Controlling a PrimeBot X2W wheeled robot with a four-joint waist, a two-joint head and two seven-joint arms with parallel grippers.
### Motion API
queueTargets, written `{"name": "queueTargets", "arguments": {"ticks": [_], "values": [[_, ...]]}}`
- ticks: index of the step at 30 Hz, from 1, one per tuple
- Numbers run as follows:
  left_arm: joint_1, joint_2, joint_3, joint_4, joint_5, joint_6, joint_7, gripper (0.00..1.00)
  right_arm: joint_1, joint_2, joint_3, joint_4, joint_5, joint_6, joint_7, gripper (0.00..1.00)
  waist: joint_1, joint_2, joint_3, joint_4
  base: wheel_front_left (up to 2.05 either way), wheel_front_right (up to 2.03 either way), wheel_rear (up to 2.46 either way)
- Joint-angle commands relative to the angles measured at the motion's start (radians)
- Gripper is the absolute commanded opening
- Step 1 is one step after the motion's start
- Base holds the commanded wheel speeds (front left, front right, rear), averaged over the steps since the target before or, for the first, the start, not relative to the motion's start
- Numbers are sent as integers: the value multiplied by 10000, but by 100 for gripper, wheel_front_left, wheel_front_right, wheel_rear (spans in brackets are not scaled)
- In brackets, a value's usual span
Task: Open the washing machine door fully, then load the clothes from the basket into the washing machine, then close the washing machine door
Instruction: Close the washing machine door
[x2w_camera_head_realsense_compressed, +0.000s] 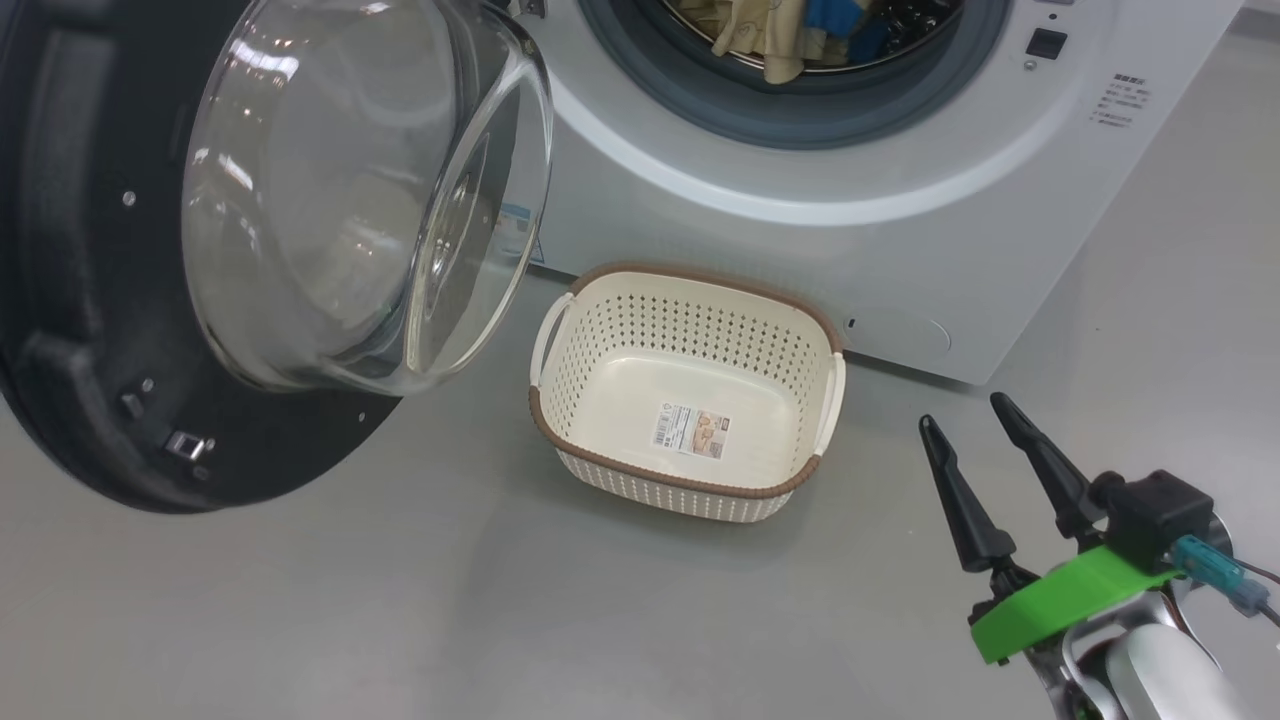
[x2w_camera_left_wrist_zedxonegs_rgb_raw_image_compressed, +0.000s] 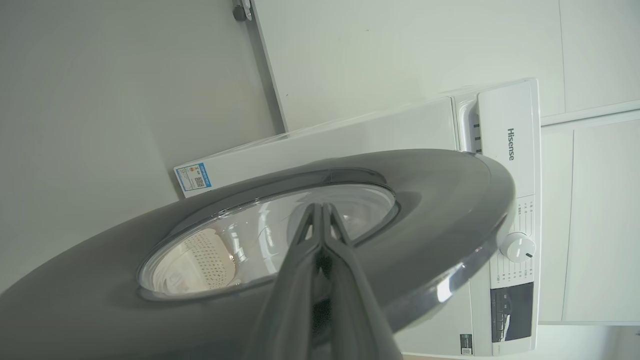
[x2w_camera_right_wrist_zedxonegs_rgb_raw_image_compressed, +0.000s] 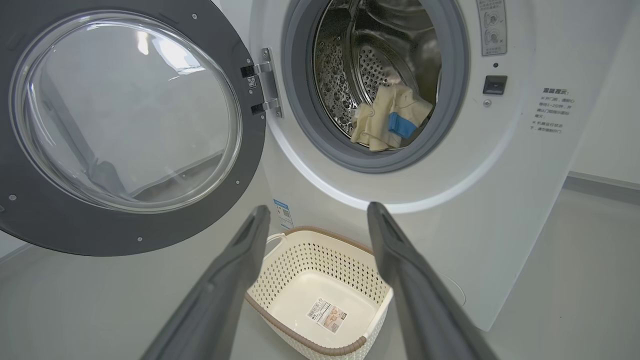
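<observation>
- Head view: the door (x2w_camera_head_realsense_compressed: 300, 200) hangs swung wide at the left of the washer (x2w_camera_head_realsense_compressed: 800, 250), glass bowl bulging toward the room. The basket (x2w_camera_head_realsense_compressed: 690, 330) sits on the floor (x2w_camera_head_realsense_compressed: 400, 600) just before the washer, with nothing in it but its label. The clothes (x2w_camera_head_realsense_compressed: 770, 40) lie in the drum. The right gripper (x2w_camera_head_realsense_compressed: 962, 410) is at lower right, well apart from the basket, jaws spread wide and holding nothing.
- Left wrist view: the left gripper (x2w_camera_left_wrist_zedxonegs_rgb_raw_image_compressed: 320, 210) has its jaws pressed together with nothing between them. They point at the door's glossy outer face, tips over the window. I cannot tell whether they touch it. Loading looks done, so closing the door seems to be the step in hand.
- Right wrist view: the clothes rest low in the drum, inside the grey gasket, and no piece appears to trail over its lip. The next move likely calls for a steady push on the door's outer face, swinging it about the hinge until the latch catches. The right arm should stay out of the sweep.
</observation>
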Motion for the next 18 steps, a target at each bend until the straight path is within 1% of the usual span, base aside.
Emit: {"name": "queueTargets", "arguments": {"ticks": [1,6,13,18], "values": [[-162,322,138,-478,-70,770,162,0,-37,-46,127,-261,-18,-29,-65,100,0,0,-30,-39,0,0,0],[4,54,-62,-875,-66,955,256,0,-48,27,156,-268,-9,-29,-65,100,0,0,-104,-261,0,0,0],[256,-29,-367,-1638,-50,1244,636,0,79,141,9,-279,-24,-29,-65,100,0,0,-202,-635,0,0,0],[139,-436,-557,-2394,-244,1489,821,0,157,262,-64,-232,-34,-29,-65,100,0,0,-321,-812,0,0,0]]}}
